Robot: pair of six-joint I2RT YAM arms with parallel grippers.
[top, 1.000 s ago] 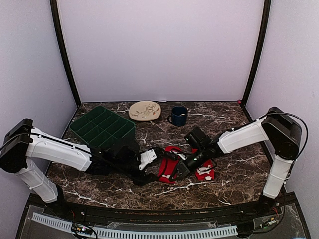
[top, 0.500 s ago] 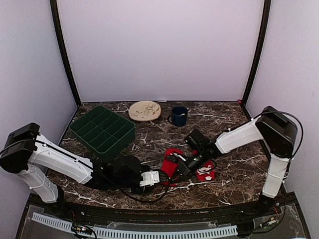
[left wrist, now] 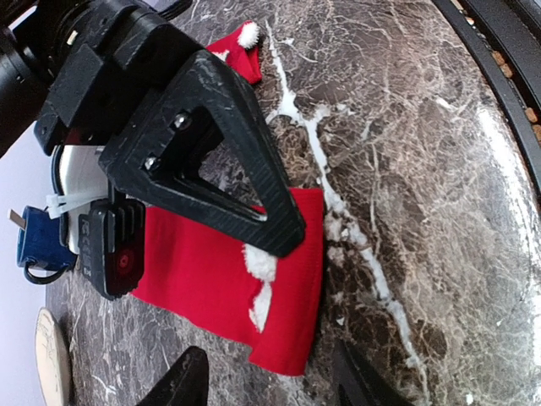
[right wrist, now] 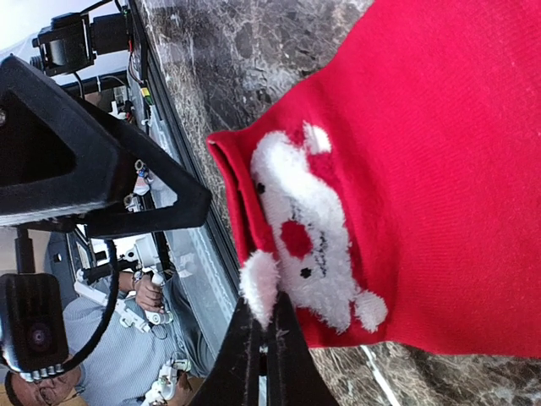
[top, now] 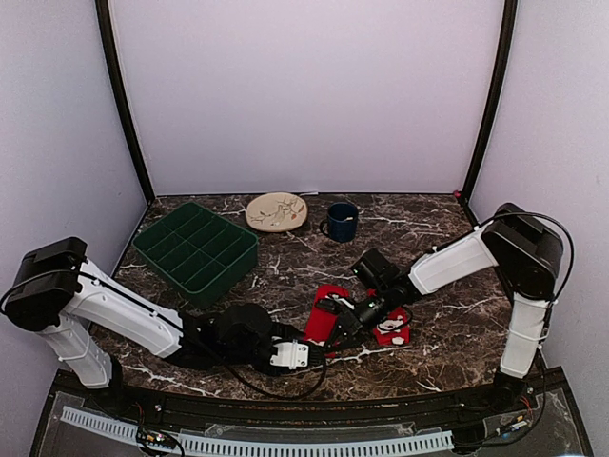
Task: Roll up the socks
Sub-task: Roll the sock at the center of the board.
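Two red socks with white fluffy patterns lie on the marble table: one left of centre (top: 322,322), the other to its right (top: 392,329). My right gripper (top: 335,316) is low over the left sock, shut on a white tuft at its edge (right wrist: 260,288); its closed fingers (right wrist: 264,359) show at the bottom of the right wrist view. The left wrist view shows that sock (left wrist: 211,279) flat under the right finger, and the second sock (left wrist: 238,44) beyond. My left gripper (top: 301,349) is open and empty, just in front of the sock's near edge (left wrist: 270,391).
A green divided tray (top: 195,248) stands at the back left. A cream plate (top: 276,211) and a dark blue mug (top: 341,221) stand at the back centre. The table's near edge runs just in front of my left gripper.
My left gripper has closed a little and pulled back toward the near edge. The right gripper has shifted slightly left, still pinching the sock, which now looks narrower.
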